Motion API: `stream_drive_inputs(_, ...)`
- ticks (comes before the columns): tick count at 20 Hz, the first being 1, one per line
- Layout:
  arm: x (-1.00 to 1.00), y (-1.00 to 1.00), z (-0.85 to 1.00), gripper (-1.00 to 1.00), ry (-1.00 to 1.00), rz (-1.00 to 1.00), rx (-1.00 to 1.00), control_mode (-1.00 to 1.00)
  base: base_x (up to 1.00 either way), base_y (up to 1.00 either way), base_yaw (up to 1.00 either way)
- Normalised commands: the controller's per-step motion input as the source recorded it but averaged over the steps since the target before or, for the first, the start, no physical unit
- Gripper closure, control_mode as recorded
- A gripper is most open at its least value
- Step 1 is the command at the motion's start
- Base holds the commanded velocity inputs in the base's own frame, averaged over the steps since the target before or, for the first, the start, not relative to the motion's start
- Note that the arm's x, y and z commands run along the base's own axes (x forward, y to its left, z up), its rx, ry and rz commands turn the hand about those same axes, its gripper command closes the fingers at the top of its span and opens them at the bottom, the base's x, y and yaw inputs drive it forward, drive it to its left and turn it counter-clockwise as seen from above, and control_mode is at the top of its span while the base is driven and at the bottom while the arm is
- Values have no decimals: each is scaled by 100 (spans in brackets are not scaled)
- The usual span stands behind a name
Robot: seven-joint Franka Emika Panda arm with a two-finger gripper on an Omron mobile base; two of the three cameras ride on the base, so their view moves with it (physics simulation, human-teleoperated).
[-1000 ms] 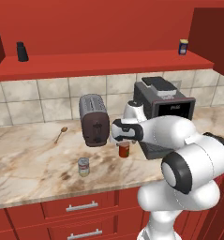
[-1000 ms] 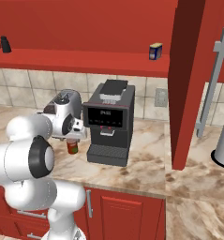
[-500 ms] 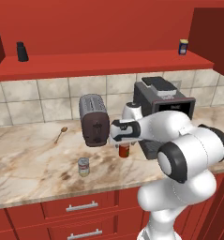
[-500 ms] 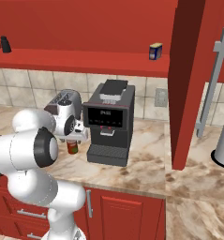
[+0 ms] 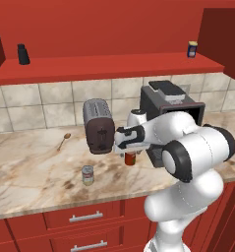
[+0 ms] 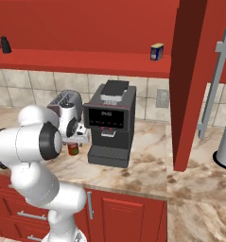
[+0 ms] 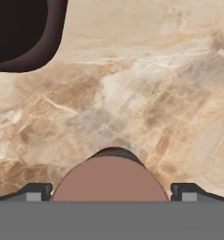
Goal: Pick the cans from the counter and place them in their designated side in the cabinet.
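Gripper (image 5: 130, 151) poised directly over the dark red can (image 5: 130, 158) on the marble counter (image 5: 30, 170).
Its fingers (image 7: 38, 192) flank the can's top, spread wide; the silvery can (image 5: 88, 175) stands nearby.

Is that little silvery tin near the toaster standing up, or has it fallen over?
Standing upright. The silvery tin rests on its base on the marble counter, round top facing up, label band running level around it, apart from the toaster.

Even, bright rendered light; soft shadows on the worktop (image 5: 35, 167) (slightly coarse, no glare); edges undistorted.
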Motion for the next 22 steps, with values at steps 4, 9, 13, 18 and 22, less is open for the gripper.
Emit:
stream_drive_inputs(4,1,4,-11,100,3,0,0,-100,0,0,0)
stream_drive_inputs(9,0,2,-4,100,2,0,0,-100,0,0,0)
stream_drive_inputs(13,0,0,-2,100,1,0,1,-100,0,0,0)
stream_drive_inputs(18,-10,0,19,100,-4,0,0,-100,0,0,0)
stream_drive_inputs(22,-27,0,52,100,-10,0,0,-100,0,0,0)
